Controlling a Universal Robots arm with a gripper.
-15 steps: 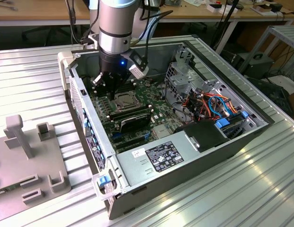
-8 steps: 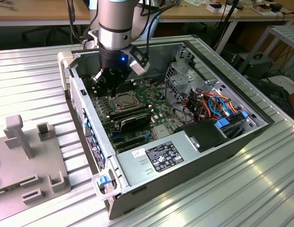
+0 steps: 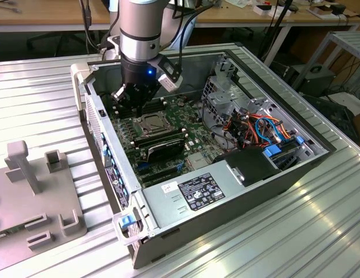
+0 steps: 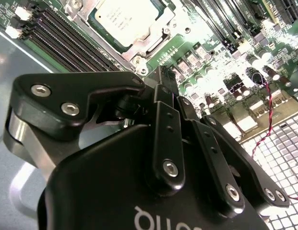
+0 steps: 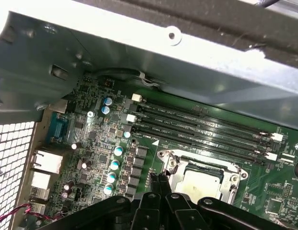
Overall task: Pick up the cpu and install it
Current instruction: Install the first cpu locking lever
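Workbench (image 3: 295, 243): ribbed aluminium, bearing everything else. Carries a grey fixture plate (image 3: 29, 191) with upright blocks at the exterior view's left, well apart from the work.

Computer case (image 3: 226, 215): laid on its side, panel off, open face up. Positioned so, by all appearance, to allow a straight vertical approach by the arm. Houses the power supply (image 3: 197, 191) along the near wall and a bundle of orange and blue cables (image 3: 261, 128) toward the exterior view's right, both clear of the socket area.

Motherboard (image 5: 101, 158): green, flat on the case floor. Carries long black memory slots (image 5: 201, 127) in parallel rows just beside the socket.

Socket frame (image 5: 235, 175): metal, enclosing the chip on all sides. Serves to locate it squarely.

Cpu (image 4: 125, 14): seated flat inside the socket frame, dull metal top upward. Not held by anything. Judged to be resting in its installed position. Cannot tell whether any hold-down plate is latched.

Gripper (image 3: 132, 98): hangs vertically inside the case, low over the board. Stands just beside one corner of the socket frame in both wrist views, not over the chip itself.

Fingertips (image 5: 153, 180): pressed together, with nothing between them. Apart from the cpu.
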